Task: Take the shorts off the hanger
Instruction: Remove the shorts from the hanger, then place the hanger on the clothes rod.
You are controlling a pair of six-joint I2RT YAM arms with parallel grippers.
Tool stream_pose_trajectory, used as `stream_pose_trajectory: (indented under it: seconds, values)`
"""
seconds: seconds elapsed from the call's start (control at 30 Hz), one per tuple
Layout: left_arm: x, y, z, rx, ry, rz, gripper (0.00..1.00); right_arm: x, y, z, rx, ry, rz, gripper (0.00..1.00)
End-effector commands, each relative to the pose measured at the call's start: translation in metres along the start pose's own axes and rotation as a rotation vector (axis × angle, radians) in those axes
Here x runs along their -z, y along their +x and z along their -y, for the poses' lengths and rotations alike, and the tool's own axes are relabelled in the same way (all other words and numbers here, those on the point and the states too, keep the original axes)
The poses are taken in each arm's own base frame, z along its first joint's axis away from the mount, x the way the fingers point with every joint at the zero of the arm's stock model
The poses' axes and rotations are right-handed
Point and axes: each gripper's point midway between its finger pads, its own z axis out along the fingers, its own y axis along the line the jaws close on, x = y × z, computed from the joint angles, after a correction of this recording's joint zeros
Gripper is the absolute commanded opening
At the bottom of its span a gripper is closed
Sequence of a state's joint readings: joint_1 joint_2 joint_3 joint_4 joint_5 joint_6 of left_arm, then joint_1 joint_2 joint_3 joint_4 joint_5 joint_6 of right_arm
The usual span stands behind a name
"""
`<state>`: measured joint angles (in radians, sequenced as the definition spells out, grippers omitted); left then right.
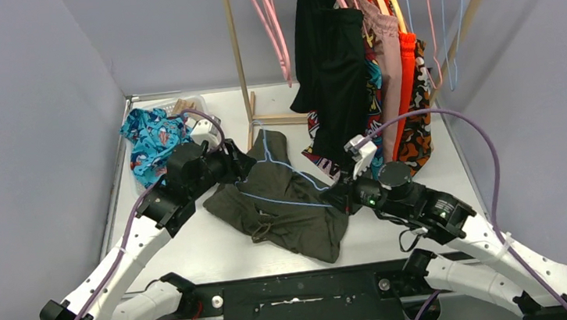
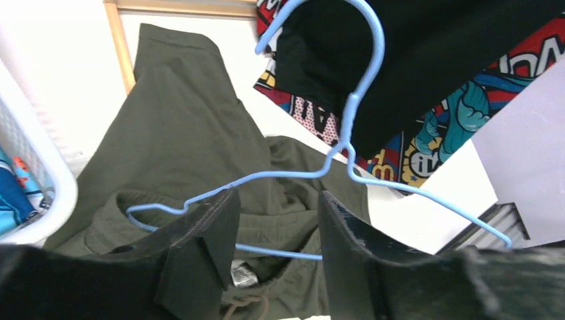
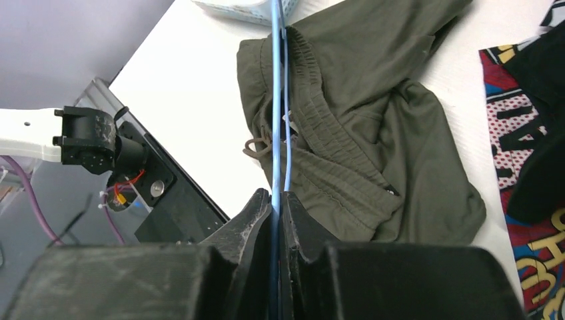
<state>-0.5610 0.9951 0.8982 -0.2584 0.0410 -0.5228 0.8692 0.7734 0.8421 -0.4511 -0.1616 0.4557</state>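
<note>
1. The left gripper point(image 2: 276, 213) stands with its jaws partly spread and nothing clamped. A white basket point(image 1: 183, 104) lies to its outer side, holding one pair of teal shark-print shorts point(image 1: 149, 138).

2. Directly ahead of the left fingertips lies the pair being worked, the olive shorts point(image 1: 285, 207). It lies crumpled on the table between the two grippers, with its waistband free of the blue wire hanger point(image 2: 348, 113) above it. The hanger's lower bar runs just beyond the gap of the left jaws.

3. Handling: judge the fabric as light, soft and limp. It will fold and drag rather than slide as a rigid piece. The elastic waistband is already clear of the hanger shoulders. Take hold at the waistband edge near the drawstring, where the cloth is thickest.

4. The right gripper point(image 3: 276, 200) is closed tight on the hanger wire, with the shorts lying ahead of its fingertips.

5. Beyond the right gripper, five pairs hang on the rack: black shorts point(image 1: 330, 61), comic-print shorts point(image 1: 372, 81), dusty pink shorts point(image 1: 390, 63), orange shorts point(image 1: 409, 69) and orange-black patterned shorts point(image 1: 419, 131).

6. Count: seven pairs visible in all. Several bare pink hangers point(image 1: 271, 20) also hang there, but their number cannot be determined.
</note>
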Motion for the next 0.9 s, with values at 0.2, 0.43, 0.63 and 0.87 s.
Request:
stream_pose_trajectory:
  seconds: [0.2, 0.43, 0.63, 0.87]
  values:
    - [0.016, -0.019, 0.03, -0.027, 0.154, 0.075, 0.62, 0.054, -0.023, 0.017, -0.103, 0.126, 0.159, 0.0]
    - [0.023, -0.03, 0.028, -0.029, 0.137, 0.129, 0.69, 0.079, -0.042, 0.043, -0.151, 0.286, 0.271, 0.0]
    - [0.015, -0.018, 0.014, -0.041, 0.073, 0.082, 0.72, 0.087, -0.072, 0.057, -0.092, 0.389, 0.362, 0.0]
    - [0.014, -0.006, -0.006, -0.053, -0.008, 0.057, 0.76, 0.085, -0.121, 0.063, 0.107, 0.485, 0.46, 0.0]
